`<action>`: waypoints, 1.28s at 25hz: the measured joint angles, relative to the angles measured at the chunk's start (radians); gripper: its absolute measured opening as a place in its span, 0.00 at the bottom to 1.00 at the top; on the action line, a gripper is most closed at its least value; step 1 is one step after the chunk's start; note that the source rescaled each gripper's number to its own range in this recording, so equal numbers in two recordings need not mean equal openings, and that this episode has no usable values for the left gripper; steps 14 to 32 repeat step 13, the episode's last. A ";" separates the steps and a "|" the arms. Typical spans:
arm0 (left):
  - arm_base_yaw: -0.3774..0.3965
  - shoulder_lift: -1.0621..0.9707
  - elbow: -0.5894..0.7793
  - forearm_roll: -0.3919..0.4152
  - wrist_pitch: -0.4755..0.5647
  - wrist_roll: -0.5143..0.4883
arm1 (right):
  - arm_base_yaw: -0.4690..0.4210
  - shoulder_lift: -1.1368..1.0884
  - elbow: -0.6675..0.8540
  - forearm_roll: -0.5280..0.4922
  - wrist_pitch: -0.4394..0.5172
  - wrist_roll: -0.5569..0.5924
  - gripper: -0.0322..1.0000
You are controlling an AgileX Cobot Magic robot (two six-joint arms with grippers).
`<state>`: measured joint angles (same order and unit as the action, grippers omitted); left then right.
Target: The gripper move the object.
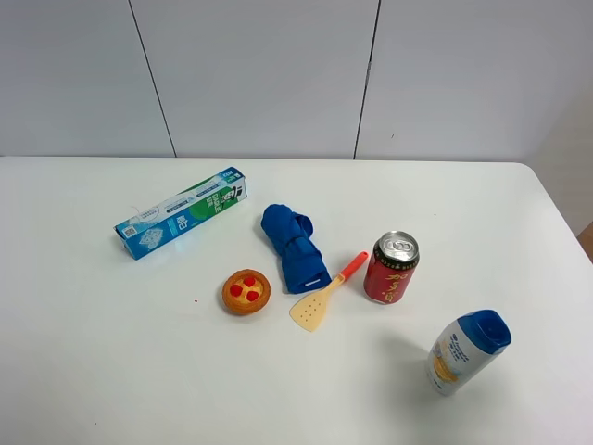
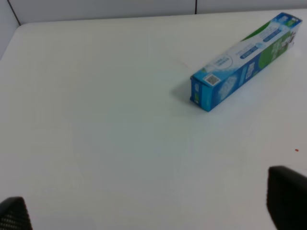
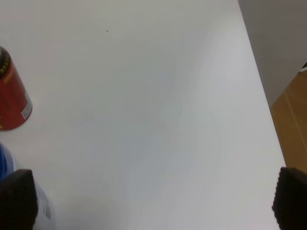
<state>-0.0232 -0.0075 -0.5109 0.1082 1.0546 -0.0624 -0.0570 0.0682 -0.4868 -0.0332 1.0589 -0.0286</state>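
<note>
Exterior high view showed a white table [image 1: 111, 371] with six things spread across its middle and no arm over it. A long blue-and-green cardboard toothpaste box [image 1: 182, 224] lay at the left, angled toward the back wall. Beside it toward the centre lay a rolled blue cloth [image 1: 294, 246], and in front of that a small round toy tart with red berries [image 1: 246, 291]. A yellow plastic spatula with an orange handle [image 1: 326, 293] lay between the cloth and an upright red drink can with a silver top [image 1: 391, 268], its handle pointing toward the can. Nearer the front right stood a white bottle with a blue cap [image 1: 466, 351], tilted, well apart from the can.

In the left wrist view the left gripper [image 2: 153, 206] had its dark fingertips [image 2: 288, 194] spread wide at the frame's corners, holding nothing, with the box ahead of it. The right gripper [image 3: 153, 201] was likewise wide apart and empty, above bare table beside the can and bottle.
</note>
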 joint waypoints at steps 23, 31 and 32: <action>0.000 0.000 0.000 0.000 0.000 0.000 | 0.000 0.000 0.000 -0.001 0.000 0.000 0.99; 0.000 0.000 0.000 0.000 0.000 0.000 | 0.000 0.000 0.000 -0.001 0.000 0.000 0.99; 0.000 0.000 0.000 0.000 0.000 0.000 | 0.000 0.000 0.000 -0.001 0.000 0.000 0.99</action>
